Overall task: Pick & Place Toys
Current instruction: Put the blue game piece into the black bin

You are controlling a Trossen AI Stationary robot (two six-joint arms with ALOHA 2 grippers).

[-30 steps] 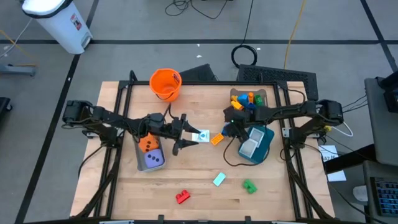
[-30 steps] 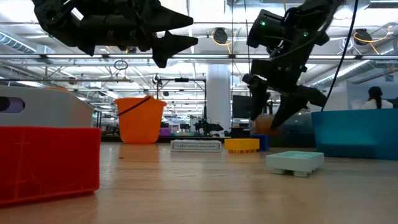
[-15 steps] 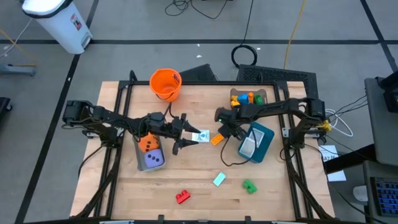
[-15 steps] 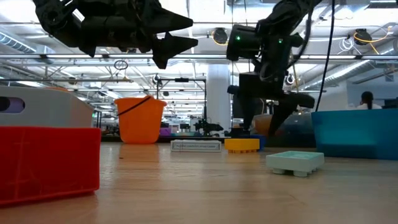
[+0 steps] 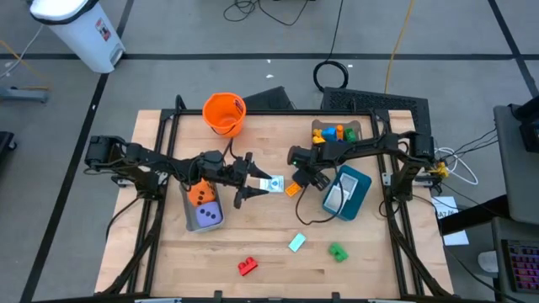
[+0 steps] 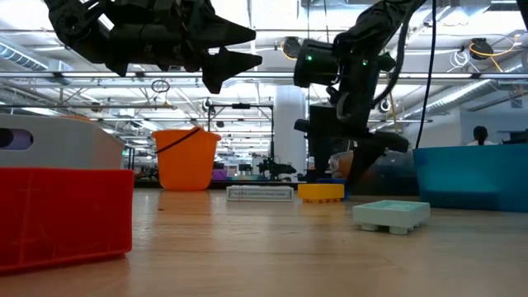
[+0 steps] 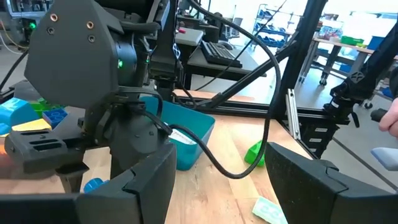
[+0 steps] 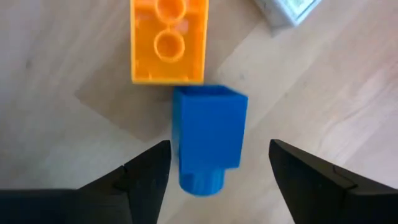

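Nearest on the wooden table (image 5: 278, 269) lie a red block (image 5: 247, 267), a pale green block (image 5: 296, 243) and a green block (image 5: 338, 252), well apart from both arms. Farther in, the left gripper (image 5: 253, 178) hangs above the table with its fingers spread and nothing between them, just left of a white picture card (image 5: 272, 184); a grey bin (image 5: 190, 219) beside the left arm holds an orange die (image 5: 202, 195) and a purple die (image 5: 208, 216). The right gripper (image 5: 301, 178) hovers low over an orange block (image 8: 168, 40) and a blue block (image 8: 208, 134) that touch end to end; its fingers (image 8: 305, 180) stand released on either side of the blue block, not gripping it. Just right of it a teal bin (image 5: 354, 190) sits tilted, the arm's cable looping in front. At the far edge stand an orange bucket (image 5: 223, 114) and a tray (image 5: 358, 128) of mixed bright blocks. Beyond the table the low view shows a large hall with ceiling lights, and a person (image 6: 479, 136) far off at right
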